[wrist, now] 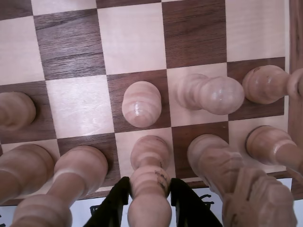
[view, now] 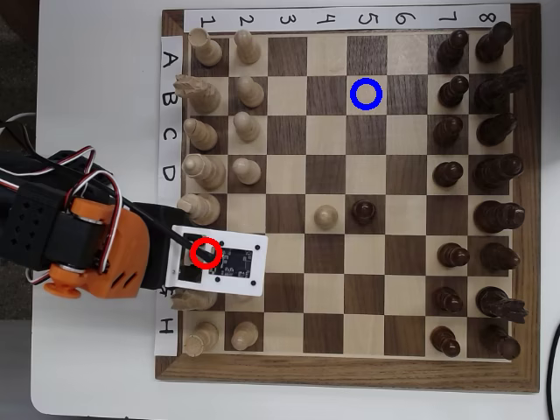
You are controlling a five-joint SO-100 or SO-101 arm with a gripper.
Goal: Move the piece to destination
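In the wrist view the piece [wrist: 149,194], a slim pale wooden bishop-like figure, stands at the bottom centre. My gripper [wrist: 150,181] has its black fingers [wrist: 116,201] pressed against both of the piece's sides, so it is shut on it. In the overhead view the gripper [view: 206,254] sits over a red ring [view: 206,252] at the board's left edge, and its white plate hides the piece. The destination [view: 366,94], a blue ring on a light square, lies far off at the upper middle of the chessboard [view: 350,372].
Pale pieces crowd close around the gripper: a round-headed pawn [wrist: 141,104] just ahead, taller ones to the right [wrist: 210,163] and left [wrist: 78,172]. A lone pale pawn [view: 325,217] and a dark pawn [view: 363,211] stand mid-board. Dark pieces [view: 477,175] fill the right columns.
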